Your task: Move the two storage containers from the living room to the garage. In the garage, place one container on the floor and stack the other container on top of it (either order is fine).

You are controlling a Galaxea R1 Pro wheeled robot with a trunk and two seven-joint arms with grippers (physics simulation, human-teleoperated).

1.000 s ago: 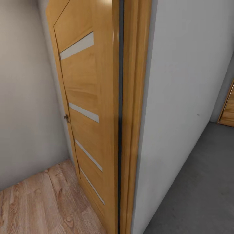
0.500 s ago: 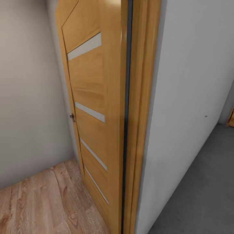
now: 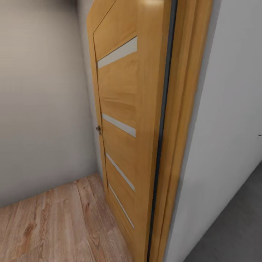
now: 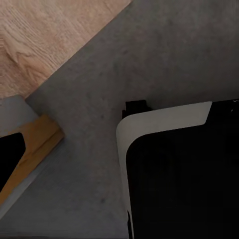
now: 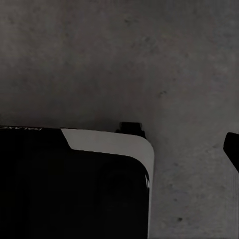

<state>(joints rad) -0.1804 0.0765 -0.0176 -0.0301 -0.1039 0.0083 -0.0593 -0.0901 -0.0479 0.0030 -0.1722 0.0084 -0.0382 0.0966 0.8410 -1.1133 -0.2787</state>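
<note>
where the head view faces a doorway, a honey-coloured wooden door (image 3: 123,120) stands open, swung back toward a plain pale wall (image 3: 43,109). the door carries four narrow pale inlay strips, slanted in this view, and a small metal handle (image 3: 98,128) sits at its far edge. a dark gap separates the door's near edge from the matching wooden door frame (image 3: 182,138), which runs from top to bottom of the view. beyond the frame lies a pale-grey wall (image 3: 233,120) with one tiny dark mark near the view's right edge. light wood-plank flooring (image 3: 54,225) covers the area in front of the door at lower left. the floor (image 3: 233,233), rough dark-grey concrete, occupies the lower right corner beside the pale-grey wall.

the left wrist view looks down on the same concrete surface, which meets the wood planks along a straight line. a wooden frame foot (image 4: 35,144) and a grey wall end sit beside that line. a black robot base (image 4: 184,179) with a white rounded edge stands on the concrete. the right wrist view shows the same kind of black, white-edged body on speckled concrete.

hand state: cannot tell for the left hand or the right hand. the two storage containers cannot be located in these views.
</note>
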